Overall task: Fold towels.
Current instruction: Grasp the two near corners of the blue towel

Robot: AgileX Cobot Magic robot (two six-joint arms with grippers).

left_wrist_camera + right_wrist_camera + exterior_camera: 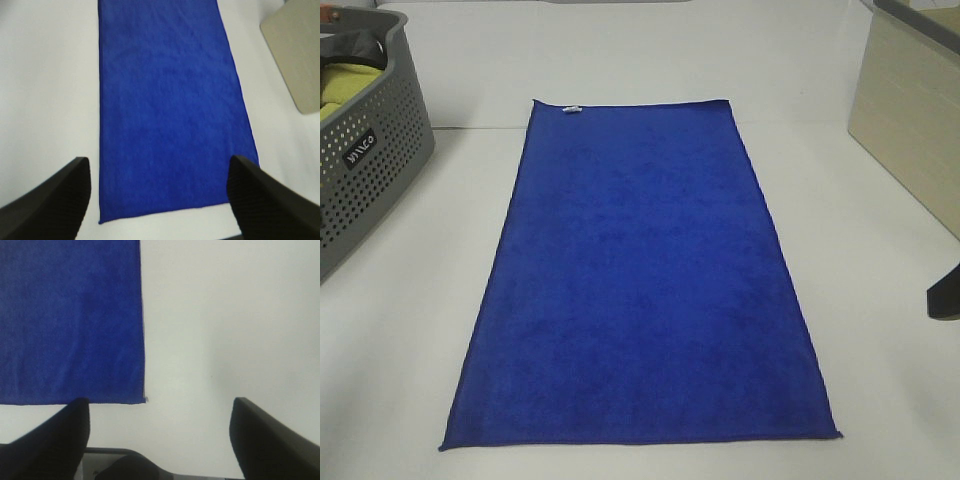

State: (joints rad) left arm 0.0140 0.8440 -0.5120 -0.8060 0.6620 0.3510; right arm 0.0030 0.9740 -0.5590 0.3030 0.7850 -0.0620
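Jaws wide apart and empty, the left gripper point(159, 167) hovers above the near short edge of the towel point(165, 110), tipped down to look along its length. The right gripper point(160, 407), likewise spread with nothing between its fingers, hangs just off the near right corner point(144, 399), mostly over bare table point(225, 315). Neither touches the cloth. The blue towel lies flat and unfolded, lengthwise mid-table, its white tag point(572, 109) at the far edge, laid out, it seems, so each arm can take a near corner for a first fold. A grey basket point(360, 170) stands well left, a beige box point(910, 110) right.
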